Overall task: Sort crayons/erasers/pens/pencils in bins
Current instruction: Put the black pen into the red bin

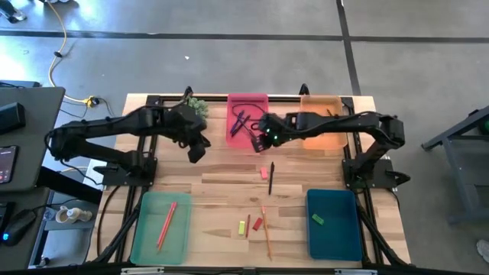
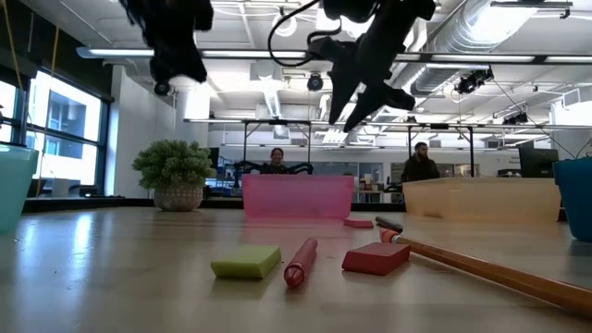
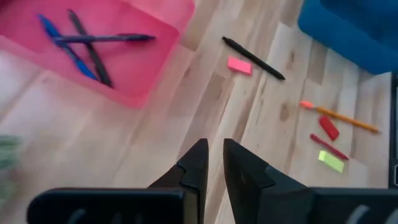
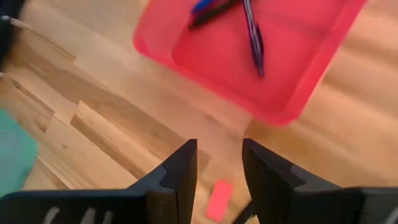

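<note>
Right pincer, fingers apart and empty, hangs above the surface beside the pink bin — the black pen and pink eraser lie close together, so one descent risks nudging both. Left pincer, nearly together, empty, waits near the bin's other side.

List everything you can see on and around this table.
Bins: four; pink and orange at plant end, green and blue opposite.
Pens: four; three in pink bin, black one mid-table.
Pencils: two; red in green bin, orange between green and blue bins.
Red stick: one, beside orange pencil.
Erasers: four; pink by black pen, red and yellow-green by red stick, green in blue bin.
Plant: one, green, beside pink bin.
People: two, beyond table.
Left gripper: empty, fingers narrowly apart, above bare wood.
Right gripper: open, empty, at pink bin's edge.
</note>
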Robot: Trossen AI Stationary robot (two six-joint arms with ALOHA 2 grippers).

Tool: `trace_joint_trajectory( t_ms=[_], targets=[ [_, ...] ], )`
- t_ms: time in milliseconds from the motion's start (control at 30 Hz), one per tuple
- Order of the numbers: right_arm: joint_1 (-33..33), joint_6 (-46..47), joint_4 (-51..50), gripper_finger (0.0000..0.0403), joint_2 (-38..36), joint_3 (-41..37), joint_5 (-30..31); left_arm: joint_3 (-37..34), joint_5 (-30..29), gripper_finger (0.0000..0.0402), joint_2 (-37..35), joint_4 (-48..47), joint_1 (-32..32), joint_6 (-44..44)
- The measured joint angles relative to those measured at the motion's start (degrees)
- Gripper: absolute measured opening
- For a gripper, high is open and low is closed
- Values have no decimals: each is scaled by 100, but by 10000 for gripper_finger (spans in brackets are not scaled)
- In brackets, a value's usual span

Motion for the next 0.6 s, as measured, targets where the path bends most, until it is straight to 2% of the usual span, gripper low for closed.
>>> trace_joint_trajectory(
  t_ms=[200,300,600],
  targets=[
    [381,829,-331,119,247,-4,95,-881,830,25,0,1438,277,105],
    [571,1303,-429,119,387,-4,251,-1056,1147,17,2,1904,318,61],
    [968,2315,-761,119,718,-7,266,-1064,1163,8,-67,1891,313,256]
  ],
)
